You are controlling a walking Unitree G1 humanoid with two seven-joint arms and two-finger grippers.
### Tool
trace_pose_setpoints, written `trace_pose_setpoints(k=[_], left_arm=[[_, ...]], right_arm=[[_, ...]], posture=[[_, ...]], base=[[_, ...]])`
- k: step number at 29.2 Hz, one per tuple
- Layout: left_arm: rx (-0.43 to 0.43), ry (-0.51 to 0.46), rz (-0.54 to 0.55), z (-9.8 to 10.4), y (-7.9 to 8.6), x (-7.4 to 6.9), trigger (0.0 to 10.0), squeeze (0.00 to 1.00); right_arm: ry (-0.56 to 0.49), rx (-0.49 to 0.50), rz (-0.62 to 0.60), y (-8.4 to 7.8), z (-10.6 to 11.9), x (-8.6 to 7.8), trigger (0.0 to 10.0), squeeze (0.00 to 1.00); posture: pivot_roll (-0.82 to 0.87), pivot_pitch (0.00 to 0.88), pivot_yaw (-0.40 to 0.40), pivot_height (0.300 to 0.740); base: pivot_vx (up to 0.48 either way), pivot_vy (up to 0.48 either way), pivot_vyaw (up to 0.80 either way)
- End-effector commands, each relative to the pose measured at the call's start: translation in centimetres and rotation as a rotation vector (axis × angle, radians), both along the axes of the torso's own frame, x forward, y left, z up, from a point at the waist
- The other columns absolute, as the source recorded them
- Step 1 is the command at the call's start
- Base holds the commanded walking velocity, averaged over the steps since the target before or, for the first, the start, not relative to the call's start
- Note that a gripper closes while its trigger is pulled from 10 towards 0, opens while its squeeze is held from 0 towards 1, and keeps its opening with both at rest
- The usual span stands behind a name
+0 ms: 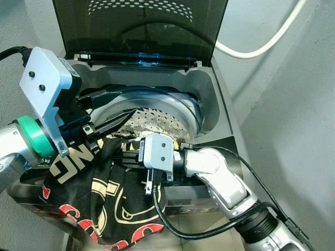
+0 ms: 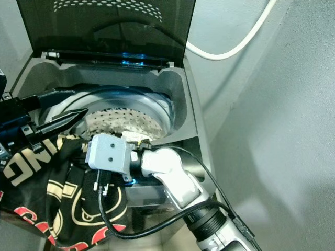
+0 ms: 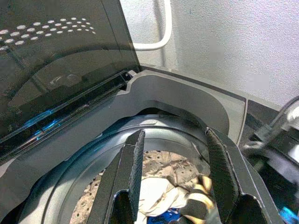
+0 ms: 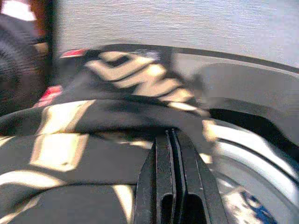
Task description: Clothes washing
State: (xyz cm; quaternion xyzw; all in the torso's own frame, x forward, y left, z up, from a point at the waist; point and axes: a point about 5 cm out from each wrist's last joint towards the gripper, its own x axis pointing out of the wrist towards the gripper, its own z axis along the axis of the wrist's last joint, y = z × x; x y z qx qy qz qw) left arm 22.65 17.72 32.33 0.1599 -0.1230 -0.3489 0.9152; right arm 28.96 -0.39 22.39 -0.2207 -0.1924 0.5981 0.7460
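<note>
**Black garment draped over washer's front rim**

Grey top-loading washing machine [image 1: 217, 99], dark lid [image 1: 141, 26] raised. Black garment with cream and red lettering [image 1: 112, 201] under both claws, hanging over front edge. Left gripper [image 3: 173, 161] spread wide above perforated steel drum [image 1: 157, 121]. Right gripper [image 4: 170, 154] pressed closed against garment.

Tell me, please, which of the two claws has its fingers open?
The left claw: its two fingers stand apart over the washer drum. The right claw has its fingers pressed together against the black printed garment.
</note>
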Motion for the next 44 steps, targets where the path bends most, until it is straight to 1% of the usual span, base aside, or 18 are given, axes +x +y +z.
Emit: trace_pose_setpoints(k=[1, 3, 6, 11, 12, 13, 16, 17, 18, 19, 20, 21, 22, 25, 32, 33, 43, 44], left_arm=[[0.003, 0.015, -0.017, -0.2, -0.2, -0.1, 10.0, 0.0], [0.0, 0.015, -0.019, -0.3, -0.3, -0.1, 10.0, 0.0], [-0.002, 0.015, -0.019, -0.3, -0.4, -0.1, 10.0, 0.0], [-0.002, 0.015, -0.018, -0.3, -0.4, -0.1, 10.0, 0.0], [-0.002, 0.015, -0.019, -0.3, -0.4, -0.1, 10.0, 0.0], [-0.003, 0.016, -0.02, -0.3, -0.4, -0.1, 10.0, 0.0], [-0.002, 0.016, -0.02, -0.3, -0.4, -0.1, 10.0, 0.0], [-0.002, 0.016, -0.021, -0.4, -0.4, -0.1, 10.0, 0.0], [-0.001, 0.017, -0.022, -0.4, -0.5, -0.1, 10.0, 0.0], [-0.001, 0.017, -0.023, -0.3, -0.5, -0.1, 10.0, 0.0], [-0.001, 0.017, -0.023, -0.3, -0.5, -0.1, 10.0, 0.0], [-0.001, 0.017, -0.024, -0.3, -0.4, 0.0, 10.0, 0.0], [-0.001, 0.017, -0.024, -0.3, -0.3, 0.1, 10.0, 0.0], [0.002, 0.012, -0.021, -0.2, -0.3, 0.2, 10.0, 0.0], [-0.023, -0.032, 0.0, 0.7, -0.4, 1.2, 10.0, 0.0], [-0.034, -0.049, -0.004, 1.1, -0.6, 1.5, 10.0, 0.0], [-0.035, -0.06, -0.009, 1.4, -0.7, 1.7, 10.0, 0.0], [-0.037, -0.058, -0.011, 1.3, -0.7, 1.7, 10.0, 0.0]], right_arm=[[0.002, 0.018, -0.057, -0.5, 0.1, 0.7, 0.0, 0.0], [-0.028, 0.138, -0.229, -1.0, 2.0, 2.9, 0.0, 0.0], [-0.061, 0.224, -0.38, -1.9, 3.7, 4.6, 0.0, 0.0], [-0.077, 0.248, -0.415, -2.8, 4.6, 5.4, 0.0, 0.0], [-0.079, 0.267, -0.392, -3.2, 5.1, 5.3, 7.9, 0.0], [-0.081, 0.276, -0.365, -3.5, 5.5, 5.1, 10.0, 0.0], [-0.084, 0.279, -0.335, -3.6, 5.8, 4.9, 10.0, 0.0], [-0.073, 0.264, -0.258, -3.7, 5.7, 4.1, 10.0, 0.0], [-0.049, 0.215, -0.147, -3.6, 5.3, 3.0, 10.0, 0.09], [-0.026, 0.165, -0.047, -3.5, 4.7, 1.9, 10.0, 1.0], [-0.026, 0.165, -0.047, -3.5, 4.7, 1.9, 10.0, 1.0], [0.023, 0.038, 0.091, -3.0, 2.8, 0.1, 10.0, 1.0], [0.035, -0.002, 0.118, -2.8, 2.1, -0.3, 10.0, 1.0], [0.053, -0.034, 0.135, -2.3, 1.2, -0.7, 10.0, 1.0], [0.116, -0.023, 0.103, 1.0, -1.0, -0.7, 10.0, 1.0], [0.14, 0.008, 0.096, 2.6, -1.2, -0.9, 10.0, 1.0], [0.164, 0.025, 0.103, 3.4, -1.0, -1.2, 10.0, 1.0], [0.149, -0.037, 0.104, 3.3, -1.5, -1.3, 10.0, 1.0]], posture=[[0.25, 0.107, -0.023, 0.74], [0.25, 0.103, -0.024, 0.74], [0.25, 0.101, -0.025, 0.74], [0.25, 0.099, -0.025, 0.74], [0.25, 0.099, -0.025, 0.74], [0.25, 0.099, -0.025, 0.74], [0.25, 0.099, -0.025, 0.74], [0.25, 0.099, -0.025, 0.74], [0.25, 0.099, -0.025, 0.74], [0.25, 0.099, -0.025, 0.74], [0.25, 0.099, -0.025, 0.74], [0.24, 0.098, -0.012, 0.74], [0.24, 0.098, -0.012, 0.74], [0.24, 0.098, -0.01, 0.74], [0.24, 0.098, -0.007, 0.74], [0.25, 0.101, -0.006, 0.74], [0.25, 0.107, -0.008, 0.74], [0.24, 0.11, -0.009, 0.74]], base=[[0.0, 0.0, 0.0], [0.0, 0.0, 0.0], [0.0, 0.0, 0.0], [0.0, 0.0, 0.0], [0.0, 0.0, 0.0], [0.0, 0.0, 0.0], [0.0, 0.0, 0.0], [0.0, 0.0, 0.0], [0.0, 0.0, 0.0], [0.0, 0.0, 0.0], [0.0, 0.0, 0.0], [0.0, 0.0, 0.0], [0.0, 0.0, 0.0], [0.0, 0.0, 0.0], [0.0, 0.0, 0.0], [0.0, 0.0, 0.0], [0.0, 0.0, 0.0], [0.0, 0.0, 0.0]])
